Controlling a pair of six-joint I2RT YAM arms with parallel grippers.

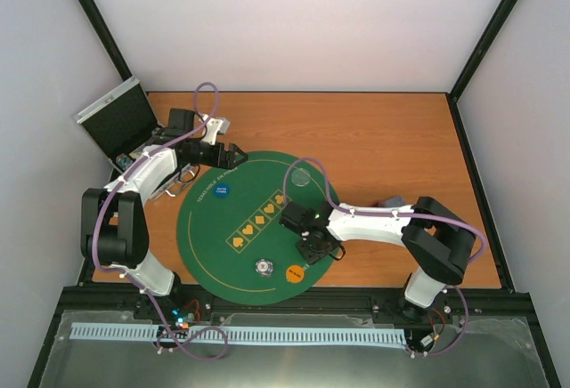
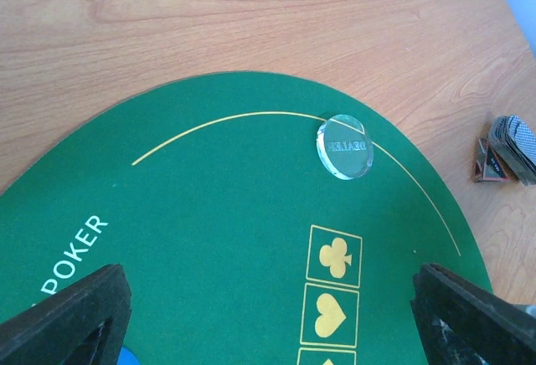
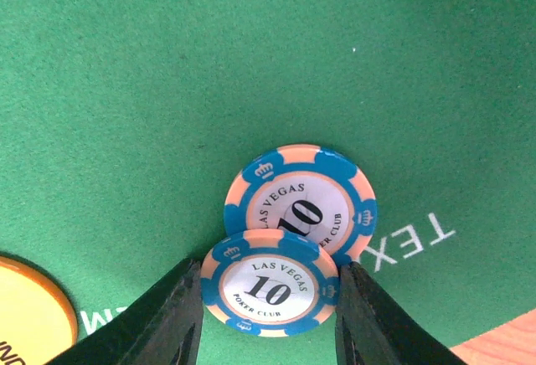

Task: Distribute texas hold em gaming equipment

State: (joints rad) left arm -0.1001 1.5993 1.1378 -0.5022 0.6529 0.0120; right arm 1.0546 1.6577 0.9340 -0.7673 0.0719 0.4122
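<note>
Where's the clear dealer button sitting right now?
The clear dealer button lies flat at the far edge of the green mat, right of centre in the top view, on the yellow arc just beyond the club square.

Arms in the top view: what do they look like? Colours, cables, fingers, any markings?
They match. The left arm and right arm each have white links, black joints and a purple cable looped alongside. The left gripper and right gripper have plain black fingers. No markings are visible.
</note>
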